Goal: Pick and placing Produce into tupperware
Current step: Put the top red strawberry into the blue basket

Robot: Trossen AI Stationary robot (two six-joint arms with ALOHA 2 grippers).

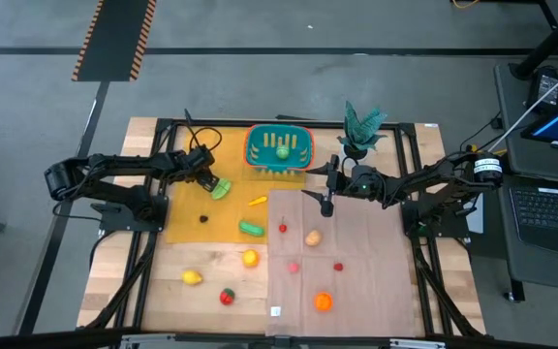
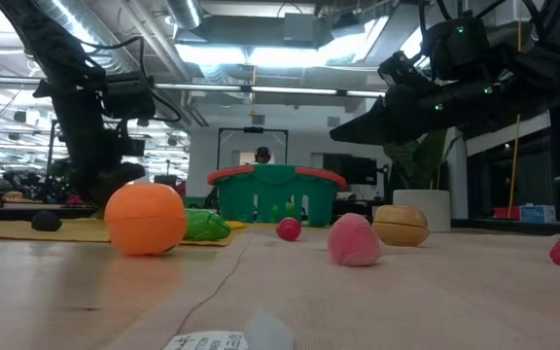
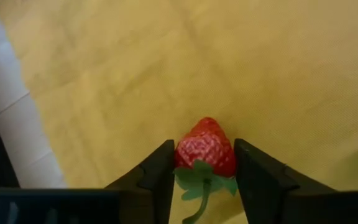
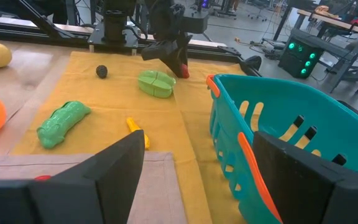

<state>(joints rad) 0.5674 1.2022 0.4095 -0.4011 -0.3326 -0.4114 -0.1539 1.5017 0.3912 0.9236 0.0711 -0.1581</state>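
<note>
**Strawberry pinched between the left fingers on the yellow cloth**

The left gripper (image 3: 204, 180) has its two dark fingers drawn in narrow against both sides of a strawberry (image 3: 205, 149): red, dimpled skin, with a green leafy cap and curled stem. Under it lies a soft, faintly creased yellow cloth (image 3: 229, 56). Just beside this gripper rests a flattened, pale green ridged piece (image 4: 156, 83), and farther off a small black ball (image 4: 102, 71).

The right gripper (image 4: 197, 180) hangs with its fingers spread wide and nothing between them. Right before it stands the basket (image 4: 278, 130), smooth teal plastic with slotted walls and an orange rim. Near its other side lie a bumpy green vegetable (image 4: 61, 122) and a small yellow-orange piece (image 4: 136, 130).
</note>
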